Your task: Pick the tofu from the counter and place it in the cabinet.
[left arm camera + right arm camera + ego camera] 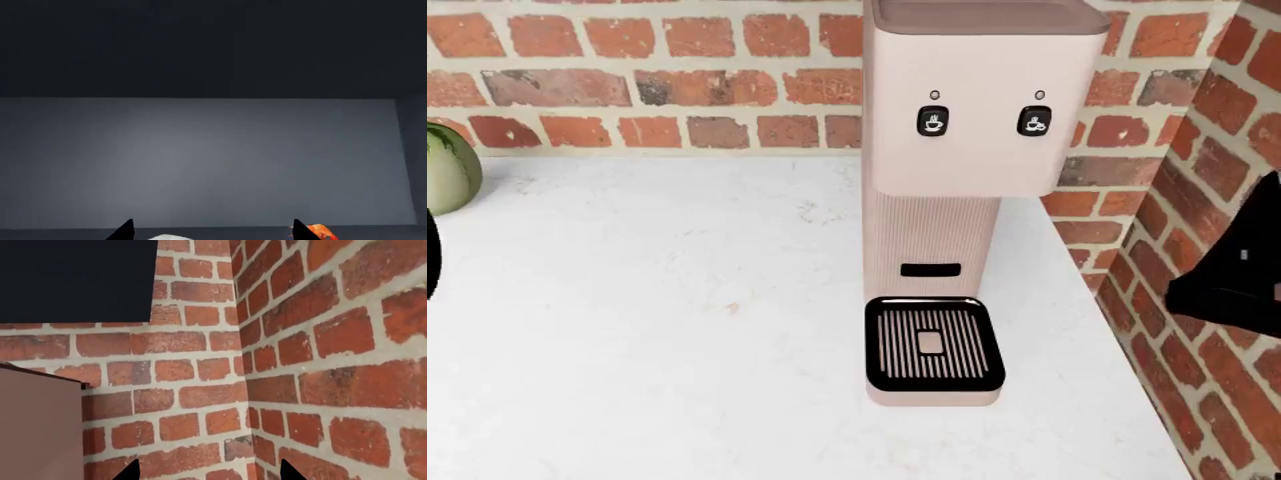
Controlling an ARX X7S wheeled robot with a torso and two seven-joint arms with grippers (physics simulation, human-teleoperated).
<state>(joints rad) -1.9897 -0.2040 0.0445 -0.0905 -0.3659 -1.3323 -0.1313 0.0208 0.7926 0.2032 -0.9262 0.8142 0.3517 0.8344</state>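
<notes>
My left pincer (212, 231), tips apart, faces the cabinet interior (200, 160) w/ tofu (170, 237) just below, prob for release. Right pincer (210, 470) apart, idle nr the brick wall (320, 365).

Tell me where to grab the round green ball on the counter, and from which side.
Grip the ball across its widest middle, probably coming from above. It is round, so no side offers an edge, and the brick wall stands close behind it. Part of it is out of frame.

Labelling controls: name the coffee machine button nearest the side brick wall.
The robot's-right button on the coffee machine; the other button sits farther from that wall.
</notes>
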